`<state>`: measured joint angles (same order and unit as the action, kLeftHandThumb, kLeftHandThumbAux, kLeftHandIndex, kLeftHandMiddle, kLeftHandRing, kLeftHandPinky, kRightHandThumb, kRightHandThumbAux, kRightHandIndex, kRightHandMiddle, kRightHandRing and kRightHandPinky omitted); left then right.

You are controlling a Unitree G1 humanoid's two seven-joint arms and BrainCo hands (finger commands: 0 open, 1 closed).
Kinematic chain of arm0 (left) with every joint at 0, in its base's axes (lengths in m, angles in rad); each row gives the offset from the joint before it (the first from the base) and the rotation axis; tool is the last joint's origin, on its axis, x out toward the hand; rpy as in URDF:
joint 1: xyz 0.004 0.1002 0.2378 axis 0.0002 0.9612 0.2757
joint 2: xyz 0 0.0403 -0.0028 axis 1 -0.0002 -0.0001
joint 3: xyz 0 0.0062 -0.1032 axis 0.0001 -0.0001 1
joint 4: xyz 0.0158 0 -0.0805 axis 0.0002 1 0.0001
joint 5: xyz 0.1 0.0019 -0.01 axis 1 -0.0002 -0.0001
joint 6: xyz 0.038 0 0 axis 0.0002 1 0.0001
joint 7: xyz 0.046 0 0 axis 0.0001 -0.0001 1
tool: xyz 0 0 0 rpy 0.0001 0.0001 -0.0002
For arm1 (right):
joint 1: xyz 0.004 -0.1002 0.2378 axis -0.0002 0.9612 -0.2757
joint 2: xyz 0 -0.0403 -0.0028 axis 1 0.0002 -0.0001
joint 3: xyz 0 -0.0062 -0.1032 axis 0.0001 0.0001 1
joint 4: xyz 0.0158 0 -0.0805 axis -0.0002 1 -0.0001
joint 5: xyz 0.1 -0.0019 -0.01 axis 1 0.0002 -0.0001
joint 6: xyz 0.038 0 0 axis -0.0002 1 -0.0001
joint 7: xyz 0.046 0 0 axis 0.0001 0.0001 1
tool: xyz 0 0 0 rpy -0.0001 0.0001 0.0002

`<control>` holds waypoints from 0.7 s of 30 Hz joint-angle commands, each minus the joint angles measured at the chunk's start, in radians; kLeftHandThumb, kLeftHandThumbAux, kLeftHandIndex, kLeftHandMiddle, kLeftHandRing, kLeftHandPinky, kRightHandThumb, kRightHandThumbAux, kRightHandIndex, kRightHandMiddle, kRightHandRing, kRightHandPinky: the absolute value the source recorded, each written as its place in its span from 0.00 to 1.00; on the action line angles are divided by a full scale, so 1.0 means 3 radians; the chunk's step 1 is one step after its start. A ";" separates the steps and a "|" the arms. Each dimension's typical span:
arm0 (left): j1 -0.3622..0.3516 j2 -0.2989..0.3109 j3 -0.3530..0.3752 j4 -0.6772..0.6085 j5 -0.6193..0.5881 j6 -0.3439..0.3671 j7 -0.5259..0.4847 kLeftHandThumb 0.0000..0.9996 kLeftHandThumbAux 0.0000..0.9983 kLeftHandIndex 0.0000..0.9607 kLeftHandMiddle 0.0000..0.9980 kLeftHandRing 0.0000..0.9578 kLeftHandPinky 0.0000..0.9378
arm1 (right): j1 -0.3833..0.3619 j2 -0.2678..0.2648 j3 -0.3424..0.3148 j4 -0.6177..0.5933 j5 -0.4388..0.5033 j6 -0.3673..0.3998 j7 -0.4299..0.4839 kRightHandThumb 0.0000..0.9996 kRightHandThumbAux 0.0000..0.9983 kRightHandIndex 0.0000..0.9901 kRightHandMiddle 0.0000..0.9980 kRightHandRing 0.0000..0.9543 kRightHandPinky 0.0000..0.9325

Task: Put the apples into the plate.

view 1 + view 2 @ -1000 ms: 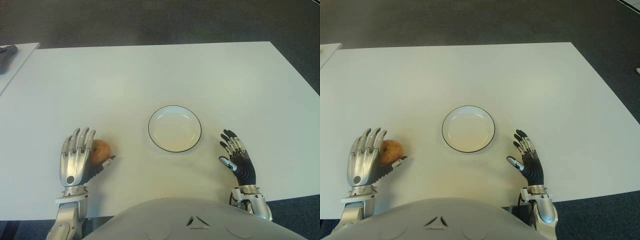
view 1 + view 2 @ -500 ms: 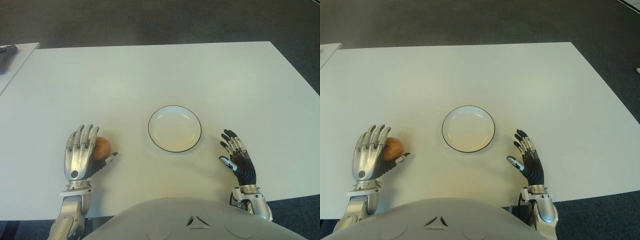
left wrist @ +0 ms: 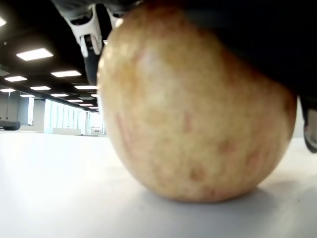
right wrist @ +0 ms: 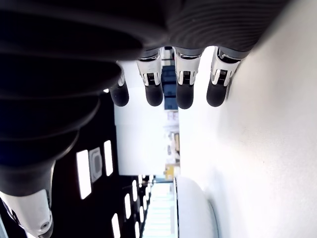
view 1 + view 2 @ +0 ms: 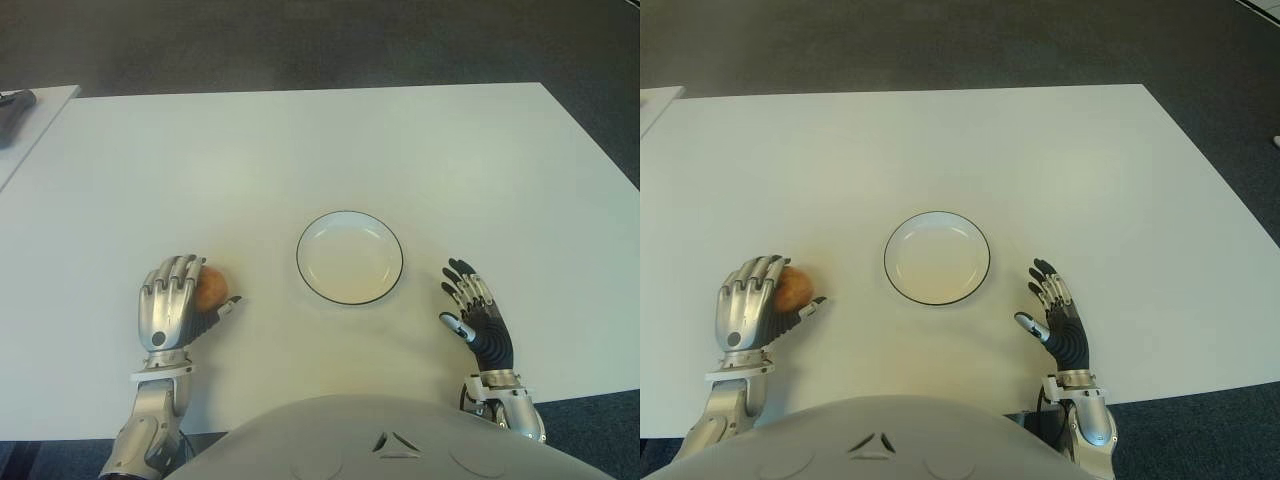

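- the apple [image 5: 210, 288] sits on the white worktop [image 5: 300, 150] in the lower left of the eye views, well to the left of the plate [image 5: 349, 257].
- the left hand [image 5: 172, 310] is just beside the apple on its left, its fingers [image 5: 178, 275] curled over the top of the fruit and the thumb reaching along the worktop below it on the plate side.
- in the left wrist view the apple [image 3: 195, 109] fills most of the frame, yellowish with red flecks, its underside touching the worktop; dark finger parts lie over its top and far side.
- whether the fingers press tight on the apple or only cup it cannot be told; the fruit is on the surface, not lifted.
- the plate is round, white with a thin dark rim, in the middle of the eye views, with nothing on it.
- the right hand [image 5: 478, 322] shows in the lower right, to the right of the plate and apart from it, fingers spread and relaxed, holding nothing; its wrist view shows the fingertips [image 4: 184, 94] straight out beside the worktop.
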<state>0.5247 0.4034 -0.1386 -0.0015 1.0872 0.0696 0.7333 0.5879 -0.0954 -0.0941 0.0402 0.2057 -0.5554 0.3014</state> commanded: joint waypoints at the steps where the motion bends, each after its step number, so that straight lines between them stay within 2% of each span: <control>1: -0.0091 -0.0038 -0.0132 0.0260 -0.0057 0.0040 -0.0119 0.79 0.63 0.42 0.49 0.68 0.72 | 0.0053 0.0010 -0.0007 0.0111 0.0038 0.0110 0.0012 0.21 0.66 0.06 0.08 0.09 0.13; 4: -0.0118 -0.0037 -0.0168 0.0281 -0.0069 0.0082 -0.0189 0.83 0.65 0.43 0.51 0.76 0.81 | 0.0055 0.0004 -0.0013 0.0102 0.0028 0.0110 0.0004 0.20 0.66 0.06 0.08 0.09 0.12; 7: -0.0130 -0.0032 -0.0207 0.0276 -0.0080 0.0125 -0.0233 0.85 0.66 0.43 0.52 0.81 0.86 | 0.0054 0.0000 -0.0020 0.0095 0.0020 0.0119 -0.0006 0.19 0.66 0.06 0.08 0.09 0.12; 16: -0.0075 -0.0020 -0.0305 0.0086 -0.0069 0.0319 -0.0457 0.86 0.66 0.43 0.53 0.87 0.88 | 0.0056 0.0010 -0.0023 0.0090 0.0013 0.0084 -0.0007 0.18 0.66 0.07 0.08 0.09 0.13; 21: -0.0044 -0.0022 -0.0313 -0.0004 -0.0158 0.0263 -0.0409 0.86 0.66 0.42 0.53 0.88 0.89 | 0.0057 0.0014 -0.0022 0.0082 0.0013 0.0106 -0.0016 0.18 0.67 0.07 0.09 0.09 0.13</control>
<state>0.4718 0.3995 -0.2005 -0.0283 1.0582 0.1594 0.6666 0.5877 -0.0972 -0.0993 0.0348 0.2073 -0.5557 0.3012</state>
